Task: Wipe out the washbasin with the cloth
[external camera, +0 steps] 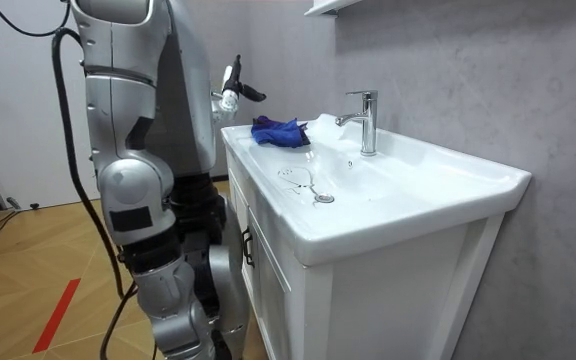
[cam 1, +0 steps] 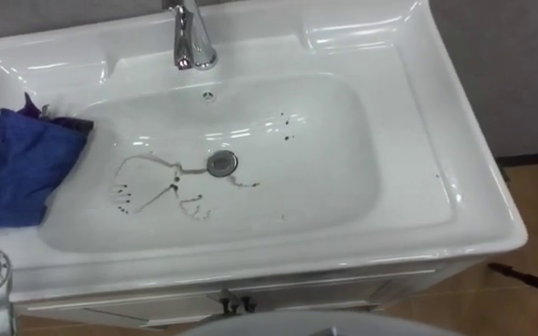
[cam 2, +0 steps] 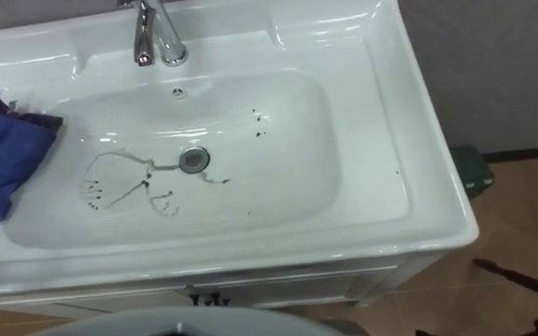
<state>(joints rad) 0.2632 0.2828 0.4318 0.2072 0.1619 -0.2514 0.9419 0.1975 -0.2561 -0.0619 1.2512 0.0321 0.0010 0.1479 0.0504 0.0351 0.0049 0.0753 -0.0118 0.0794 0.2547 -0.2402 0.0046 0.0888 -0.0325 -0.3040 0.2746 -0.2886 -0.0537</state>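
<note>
Your left hand (external camera: 230, 95) is raised in the air well to the left of the drain (cam 1: 222, 163), out past the basin's front rim. In the room view it touches nothing. It is too small there for you to tell how far open it is, so check the grip before you rely on it. The nearest thing to it is the blue cloth (cam 1: 17, 168), which lies bunched on the rim far left of the drain. 1 edge of the cloth hangs over into the bowl, and it is close to the hand but apart from it. The basin (cam 1: 418, 140) itself looks unwiped. A web of thin dark streaks (cam 1: 157, 182) branches from the drain to its left and toward the front wall. A cluster of dark specks (cam 1: 290, 126) sits to the right of the drain toward the back, and 1 more fleck shows on the rim far right of it. The faucet (cam 1: 192, 37) stands straight behind the drain, clear of all this. By my reading 0 of the wiping is done. You have the whole job ahead: close on the cloth, bring it down into the bowl, sweep the streaks left of the drain, then cross over for the specks.
</note>
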